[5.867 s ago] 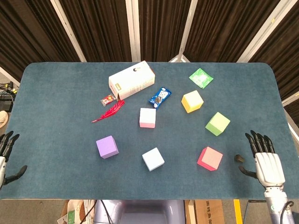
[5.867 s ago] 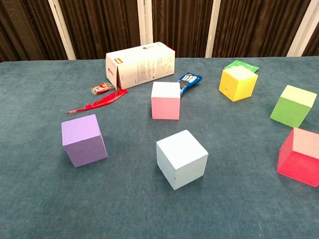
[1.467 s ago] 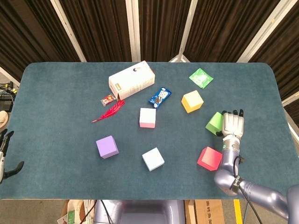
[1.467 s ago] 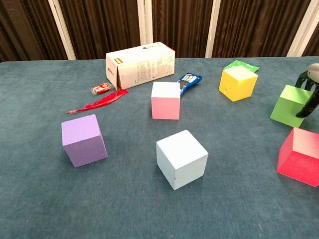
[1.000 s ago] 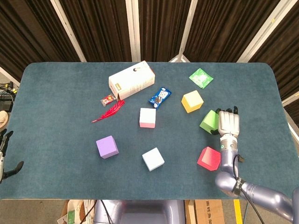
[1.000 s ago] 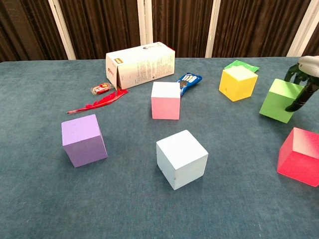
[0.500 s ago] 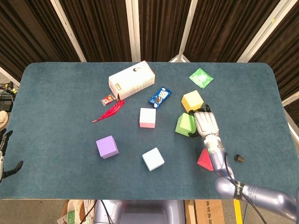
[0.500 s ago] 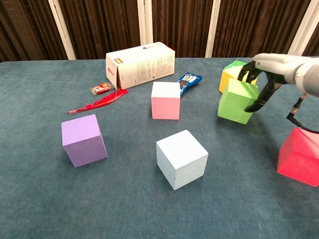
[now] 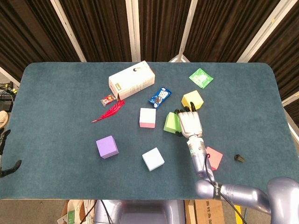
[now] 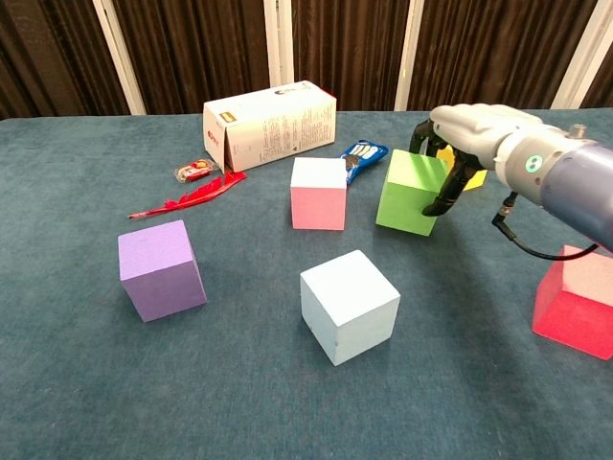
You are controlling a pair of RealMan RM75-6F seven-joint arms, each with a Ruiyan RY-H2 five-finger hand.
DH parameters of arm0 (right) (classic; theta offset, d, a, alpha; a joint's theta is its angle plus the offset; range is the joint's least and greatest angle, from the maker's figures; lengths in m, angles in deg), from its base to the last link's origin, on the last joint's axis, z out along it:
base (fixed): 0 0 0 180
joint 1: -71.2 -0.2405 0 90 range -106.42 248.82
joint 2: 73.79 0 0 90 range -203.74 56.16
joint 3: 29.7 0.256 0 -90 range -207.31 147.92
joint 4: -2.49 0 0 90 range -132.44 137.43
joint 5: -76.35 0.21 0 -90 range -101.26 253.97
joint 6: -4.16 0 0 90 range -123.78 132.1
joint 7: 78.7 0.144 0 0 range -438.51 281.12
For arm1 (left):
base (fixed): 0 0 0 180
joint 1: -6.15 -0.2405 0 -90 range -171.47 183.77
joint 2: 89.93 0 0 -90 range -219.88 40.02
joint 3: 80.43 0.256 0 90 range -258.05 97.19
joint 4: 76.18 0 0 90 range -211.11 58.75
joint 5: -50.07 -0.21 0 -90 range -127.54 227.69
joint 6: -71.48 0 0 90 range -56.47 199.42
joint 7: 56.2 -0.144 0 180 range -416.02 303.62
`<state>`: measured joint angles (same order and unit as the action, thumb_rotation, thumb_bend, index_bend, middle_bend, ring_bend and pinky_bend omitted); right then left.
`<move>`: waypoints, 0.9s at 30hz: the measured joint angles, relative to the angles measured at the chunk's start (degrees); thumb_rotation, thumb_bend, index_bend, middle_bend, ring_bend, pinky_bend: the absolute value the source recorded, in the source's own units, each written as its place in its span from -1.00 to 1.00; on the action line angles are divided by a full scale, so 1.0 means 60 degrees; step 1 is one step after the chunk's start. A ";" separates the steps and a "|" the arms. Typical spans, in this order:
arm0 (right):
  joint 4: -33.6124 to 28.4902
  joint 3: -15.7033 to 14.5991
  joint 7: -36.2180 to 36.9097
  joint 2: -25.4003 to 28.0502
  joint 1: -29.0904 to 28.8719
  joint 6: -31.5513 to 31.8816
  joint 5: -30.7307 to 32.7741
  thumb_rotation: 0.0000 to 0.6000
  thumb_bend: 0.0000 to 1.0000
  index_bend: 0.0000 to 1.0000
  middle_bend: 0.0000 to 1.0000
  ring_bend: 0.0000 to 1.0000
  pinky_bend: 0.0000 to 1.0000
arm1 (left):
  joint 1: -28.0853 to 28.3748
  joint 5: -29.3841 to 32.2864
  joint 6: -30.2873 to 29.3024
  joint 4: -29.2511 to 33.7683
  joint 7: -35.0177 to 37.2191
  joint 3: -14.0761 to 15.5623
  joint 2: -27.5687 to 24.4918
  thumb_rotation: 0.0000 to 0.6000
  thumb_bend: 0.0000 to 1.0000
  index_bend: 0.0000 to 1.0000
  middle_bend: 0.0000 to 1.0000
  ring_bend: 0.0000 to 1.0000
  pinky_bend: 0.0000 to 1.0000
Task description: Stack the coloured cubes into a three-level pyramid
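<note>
Fingers (image 10: pixel 447 195) of my right hand (image 9: pixel 189 122) wrap the green cube (image 10: pixel 412 193) from its right side, thumb on its near right edge; cube held just right of the pink cube (image 9: pixel 147 117), apart from it. Whether it clears the table (image 9: pixel 56 102) I cannot tell. Yellow cube (image 9: pixel 192 100) sits behind the hand, red cube (image 10: pixel 572 301) near right, pale blue cube (image 10: pixel 349 305) front centre, purple cube (image 10: pixel 160 268) left. Left hand (image 9: pixel 4 154) shows only at the left edge of the head view; its state I cannot tell.

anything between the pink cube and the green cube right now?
Nothing: only bare table between the pink cube and the green cube gripped by the right robot hand. The gap shows in both views.
</note>
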<state>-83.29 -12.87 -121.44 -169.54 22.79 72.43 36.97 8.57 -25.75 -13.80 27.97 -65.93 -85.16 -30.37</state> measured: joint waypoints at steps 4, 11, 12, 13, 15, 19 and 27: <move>0.0138 0.0121 -0.0145 -0.0169 -0.0132 0.0037 0.0131 1.00 -0.52 -0.23 -0.14 -0.55 -1.00 | -0.0003 0.0012 0.0011 0.0018 0.0084 -0.0004 -0.0044 1.00 -0.36 -0.87 -1.00 -1.00 -1.00; 0.0349 0.0287 -0.0407 -0.0315 -0.0363 -0.0015 0.0342 1.00 -0.52 -0.23 -0.14 -0.55 -1.00 | 0.0013 0.0028 0.0043 0.0016 0.0092 0.0001 -0.0053 1.00 -0.36 -0.86 -1.00 -1.00 -1.00; 0.0368 0.0300 -0.0440 -0.0318 -0.0395 -0.0028 0.0350 1.00 -0.52 -0.23 -0.14 -0.55 -1.00 | 0.0017 0.0033 0.0045 0.0012 0.0091 0.0000 -0.0051 1.00 -0.36 -0.86 -1.00 -1.00 -1.00; 0.0398 0.0319 -0.0478 -0.0320 -0.0438 -0.0052 0.0356 1.00 -0.52 -0.23 -0.14 -0.55 -1.00 | 0.0018 0.0037 0.0047 0.0009 0.0091 -0.0001 -0.0050 1.00 -0.36 -0.86 -1.00 -1.00 -1.00; 0.0428 0.0331 -0.0514 -0.0317 -0.0488 -0.0095 0.0348 1.00 -0.52 -0.23 -0.14 -0.55 -1.00 | 0.0024 0.0052 0.0053 0.0003 0.0091 -0.0005 -0.0045 1.00 -0.36 -0.86 -1.00 -1.00 -1.00; 0.0471 0.0308 -0.0560 -0.0314 -0.0560 -0.0200 0.0301 1.00 -0.52 -0.23 -0.14 -0.55 -1.00 | 0.0029 0.0076 0.0052 0.0007 0.0075 -0.0013 -0.0037 1.00 -0.36 -0.86 -1.00 -1.00 -1.00; 0.0603 0.0242 -0.0468 -0.0425 -0.0704 -0.0490 0.0213 1.00 -0.52 -0.23 -0.14 -0.55 -1.00 | 0.0039 0.0075 0.0050 0.0019 0.0028 -0.0002 -0.0014 1.00 -0.36 -0.86 -1.00 -1.00 -1.00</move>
<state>-79.67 -11.42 -124.25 -172.09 18.56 69.49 38.25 8.80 -25.30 -13.50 28.08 -65.76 -85.17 -30.45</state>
